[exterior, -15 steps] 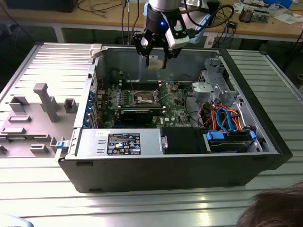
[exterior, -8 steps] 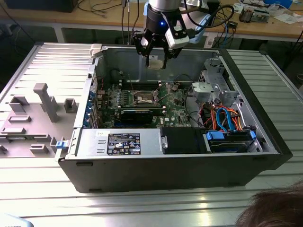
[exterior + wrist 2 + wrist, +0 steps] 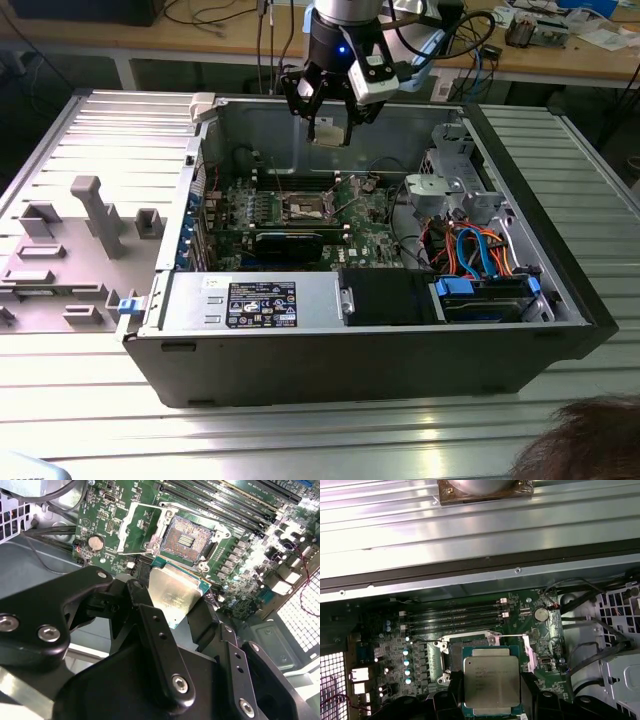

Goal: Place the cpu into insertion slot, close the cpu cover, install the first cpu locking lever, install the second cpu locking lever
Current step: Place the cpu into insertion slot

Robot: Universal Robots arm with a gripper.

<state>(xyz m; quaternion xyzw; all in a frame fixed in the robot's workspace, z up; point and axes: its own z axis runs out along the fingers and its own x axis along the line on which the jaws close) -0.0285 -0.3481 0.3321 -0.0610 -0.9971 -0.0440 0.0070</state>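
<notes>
An open computer case (image 3: 560,290) lay on a slatted metal table (image 3: 300,430), with a grey plastic fixture (image 3: 95,212) right beside the case on the exterior view's left and a person's hair (image 3: 590,440) at the near right corner. Inside the case, blue and orange cables (image 3: 468,250) crowded the exterior view's right end beside a metal drive cage (image 3: 450,185), and a black box (image 3: 388,296) sat against the near wall. The green circuit board (image 3: 365,235) carried long black memory slots (image 3: 220,502) just beside the insertion slot (image 3: 191,537), and a round coin battery (image 3: 95,542) lay near it. The cpu cover (image 3: 125,528) stood swung open next to the slot, leaving the tan-gold contact field bare. The gripper (image 3: 328,120) hung above the board near the far wall, its black fingers (image 3: 155,630) closed narrowly on two opposite edges of the cpu (image 3: 175,597). The chip was clear of the slot, apart from it, its silvery-grey top dull and flat with a green rim showing around it.
</notes>
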